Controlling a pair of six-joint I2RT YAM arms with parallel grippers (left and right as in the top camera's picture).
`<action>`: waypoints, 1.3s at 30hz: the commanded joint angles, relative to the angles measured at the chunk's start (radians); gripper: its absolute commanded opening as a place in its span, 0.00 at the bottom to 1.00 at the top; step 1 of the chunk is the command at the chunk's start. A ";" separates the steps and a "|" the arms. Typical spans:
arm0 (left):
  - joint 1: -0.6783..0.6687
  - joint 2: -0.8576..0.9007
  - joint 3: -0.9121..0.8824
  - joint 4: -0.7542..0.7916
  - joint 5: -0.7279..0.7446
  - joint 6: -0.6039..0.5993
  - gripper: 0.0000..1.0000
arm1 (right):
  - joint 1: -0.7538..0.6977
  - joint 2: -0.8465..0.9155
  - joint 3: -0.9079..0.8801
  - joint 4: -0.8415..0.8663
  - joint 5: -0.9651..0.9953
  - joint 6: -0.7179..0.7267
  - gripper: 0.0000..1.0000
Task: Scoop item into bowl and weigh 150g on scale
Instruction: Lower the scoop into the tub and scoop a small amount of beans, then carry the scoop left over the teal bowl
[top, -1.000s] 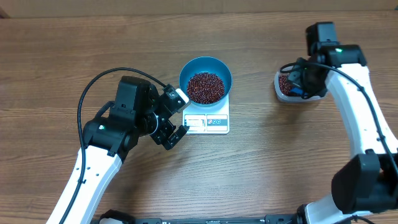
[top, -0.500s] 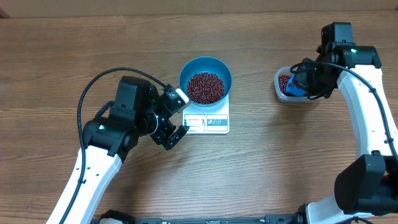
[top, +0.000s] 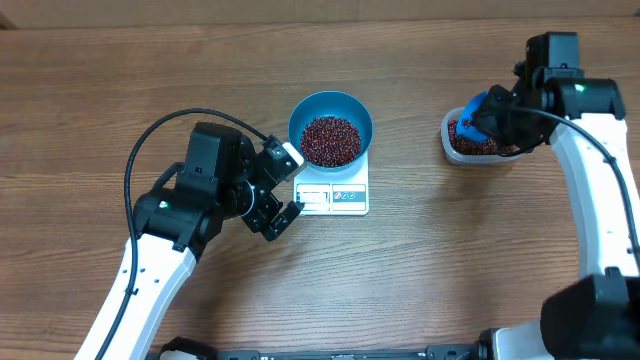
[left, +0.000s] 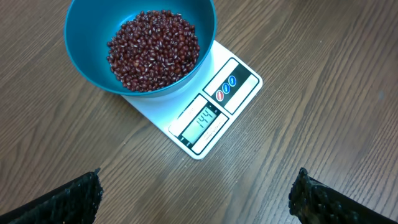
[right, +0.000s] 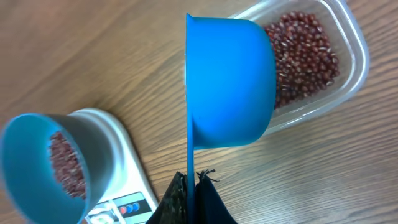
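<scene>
The teal bowl (top: 330, 112) stands on the white scale (top: 338, 196) with a heap of red-brown beans (top: 331, 139) in it. In the left wrist view the bowl (left: 87, 37), its beans (left: 155, 46) and the scale (left: 242, 78) lie ahead, and the display reads 144. My left gripper (top: 290, 188) (left: 196, 199) hangs open just left of the scale, empty. My right gripper (top: 503, 115) (right: 191, 186) is shut on the thin handle of a blue scoop (top: 477, 112) (right: 230, 87). The scoop hangs over the clear tub (top: 480, 150); its inside is hidden.
The clear tub (right: 348, 81) at the right holds more beans (right: 305, 53). In the right wrist view the bowl (right: 37, 137) and scale (right: 121, 168) sit blurred at the lower left. A black cable (top: 150, 135) loops above the left arm. Bare wooden table (top: 420, 260) surrounds everything.
The right arm has risen and the blue scoop has come up into view over the tub's left side. The left arm, bowl and scale have not moved.
</scene>
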 joint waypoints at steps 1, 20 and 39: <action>-0.006 -0.002 -0.009 0.000 -0.004 -0.018 1.00 | -0.006 -0.077 0.005 0.014 -0.094 -0.048 0.04; -0.006 -0.002 -0.009 0.000 -0.004 -0.018 1.00 | 0.256 -0.154 0.005 0.085 -0.071 -0.132 0.04; -0.006 -0.002 -0.009 0.000 -0.004 -0.018 0.99 | 0.544 -0.153 0.005 0.172 0.177 -0.190 0.04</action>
